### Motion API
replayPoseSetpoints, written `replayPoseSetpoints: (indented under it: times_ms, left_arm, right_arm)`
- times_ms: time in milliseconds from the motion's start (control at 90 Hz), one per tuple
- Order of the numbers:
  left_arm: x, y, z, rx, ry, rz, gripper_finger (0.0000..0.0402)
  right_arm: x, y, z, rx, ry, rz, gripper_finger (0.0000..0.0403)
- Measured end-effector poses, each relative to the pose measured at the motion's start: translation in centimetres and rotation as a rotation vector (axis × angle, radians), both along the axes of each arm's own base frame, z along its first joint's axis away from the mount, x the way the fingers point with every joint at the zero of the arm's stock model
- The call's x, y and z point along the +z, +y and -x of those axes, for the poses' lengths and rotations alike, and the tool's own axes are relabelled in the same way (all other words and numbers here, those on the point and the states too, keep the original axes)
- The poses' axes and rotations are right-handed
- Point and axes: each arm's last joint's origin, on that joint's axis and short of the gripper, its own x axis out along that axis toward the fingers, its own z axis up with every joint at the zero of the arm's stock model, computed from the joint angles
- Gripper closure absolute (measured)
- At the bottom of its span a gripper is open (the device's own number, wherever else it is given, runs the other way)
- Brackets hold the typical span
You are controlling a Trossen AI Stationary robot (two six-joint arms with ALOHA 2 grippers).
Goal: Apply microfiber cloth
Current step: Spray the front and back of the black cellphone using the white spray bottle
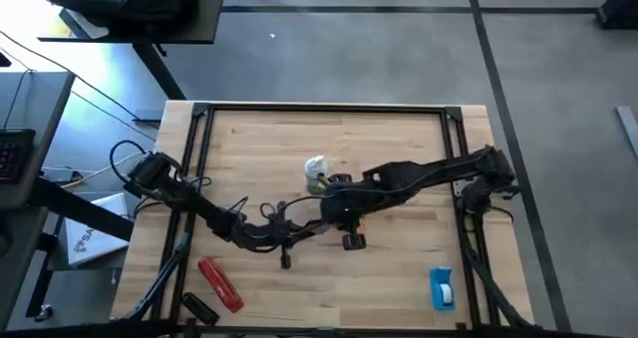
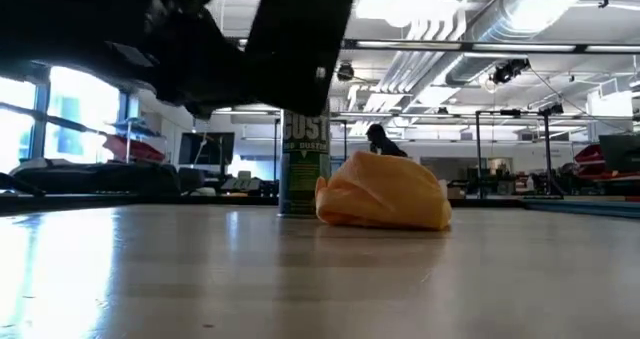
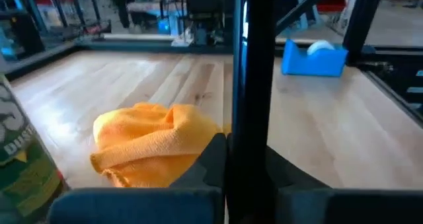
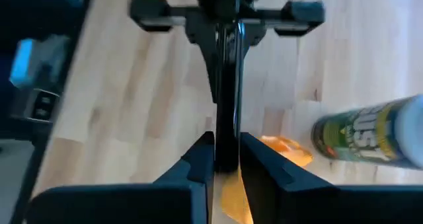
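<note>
A pale wooden table top (image 1: 399,149) with a dark frame round its edge is shown under both arms. At the near edge one red oblong tool (image 1: 219,283), one small dark object (image 1: 199,306) that cannot be identified, and one blue tape dispenser (image 1: 442,288) are laid, the first two close together and the last well apart.

Farther in, near the middle of the table, one thin flat black phone (image 4: 225,105) is held on edge between the two grippers. The left gripper (image 3: 248,154) is clamped on one end of it and the right gripper (image 4: 227,154) is clenched on the other, so that neither is free.

Just beyond and below them, the one small bunched orange microfiber cloth (image 2: 385,191) is seen lying loose on the wood, gripped by nothing. Whether it is touched by the phone cannot be told. Just beside it one green upright duster spray can (image 2: 303,164) is stood. Behind the table an open workshop with ceiling ducts and benches is seen.

The task is judged to be at an early stage. The phone has been raised and steadied, but the cloth has not yet been taken up or drawn over it. For that, one gripper would probably have to be released, or the phone brought down onto the cloth.
</note>
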Motion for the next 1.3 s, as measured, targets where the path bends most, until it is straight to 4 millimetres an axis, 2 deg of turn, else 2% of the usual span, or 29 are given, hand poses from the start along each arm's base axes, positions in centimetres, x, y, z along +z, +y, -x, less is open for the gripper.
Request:
replayPoseSetpoints:
  times_ms: [189, 244, 333, 422, 500, 622, 700, 878, 1011, 1100, 1300]
  left_arm:
    - [0.4, 0.6, 3.3, -0.007, -0.182, 0.046, 0.0395]
    - [0.6, 1.1, 4.2, -0.007, -0.238, 0.066, 0.0395]
    - [0.6, 1.5, 4.9, 0.001, -0.227, 0.056, 0.0395]
    - [0.9, 1.5, 5.0, -0.003, -0.243, 0.061, 0.0395]
    - [0.9, 1.2, 5.2, -0.023, -0.24, 0.036, 0.0395]
    - [1.5, 0.6, 5.7, -0.021, -0.253, 0.002, 0.0395]
    - [2.1, 0.1, 6.2, -0.025, -0.264, -0.029, 0.0395]
    - [3.8, -0.4, 7.1, -0.039, -0.313, -0.069, 0.0397]
    - [4.7, -0.3, 7.4, -0.039, -0.342, -0.091, 0.0397]
    - [5.0, -0.2, 7.5, -0.035, -0.35, -0.096, 0.0396]
    - [5.0, 0.1, 7.2, -0.046, -0.358, -0.082, 0.0394]
  right_arm:
    - [2.4, 0.1, 2.0, -0.035, -0.066, 0.004, 0.0364]
    - [2.8, 0.4, 2.1, -0.042, -0.102, 0.019, 0.0364]
    - [3.1, 1.0, 1.6, -0.072, -0.197, 0.074, 0.0363]
    - [2.8, 1.4, 0.2, -0.077, -0.34, 0.103, 0.0363]
    - [1.6, 1.7, -0.8, -0.06, -0.422, 0.106, 0.0363]
    - [-0.3, 1.6, -1.8, -0.072, -0.498, 0.087, 0.0363]
    - [-0.7, 1.6, -2.1, -0.076, -0.553, 0.061, 0.0363]
    - [0.1, 1.8, -2.9, -0.009, -0.727, -0.047, 0.0363]
    - [0.6, 1.6, -3.1, 0.026, -0.773, -0.084, 0.0361]
    - [0.7, 1.2, -3.6, 0.038, -0.819, -0.112, 0.0343]
    - [-0.6, 0.7, -5.1, 0.015, -0.843, -0.125, 0.0267]
